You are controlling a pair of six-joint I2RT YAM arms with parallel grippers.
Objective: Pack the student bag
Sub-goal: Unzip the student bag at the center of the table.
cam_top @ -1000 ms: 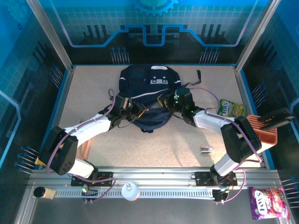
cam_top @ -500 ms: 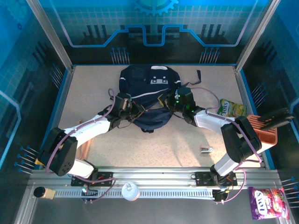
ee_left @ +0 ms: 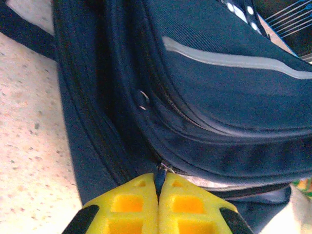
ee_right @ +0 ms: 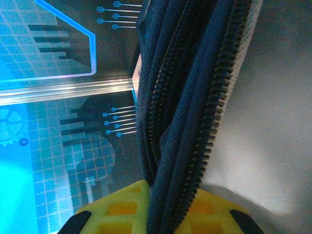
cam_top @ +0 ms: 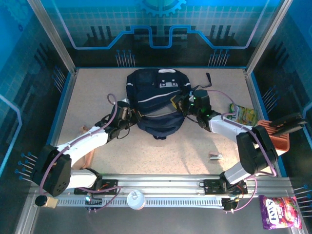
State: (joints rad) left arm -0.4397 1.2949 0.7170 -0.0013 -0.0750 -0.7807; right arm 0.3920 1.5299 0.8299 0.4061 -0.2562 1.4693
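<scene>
student bag (cam_top: 156, 97) blocking centre, table (cam_top: 161, 156) free nearer, possibly clip (cam_top: 215, 156) right

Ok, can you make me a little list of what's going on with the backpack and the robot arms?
bag: student bag, lying on the table between both arms
left end effector: shut on the bag, pinching its zipper pull
right end effector: shut on the bag's zippered edge
nearby: green snack packet, to the right of the bag
</scene>
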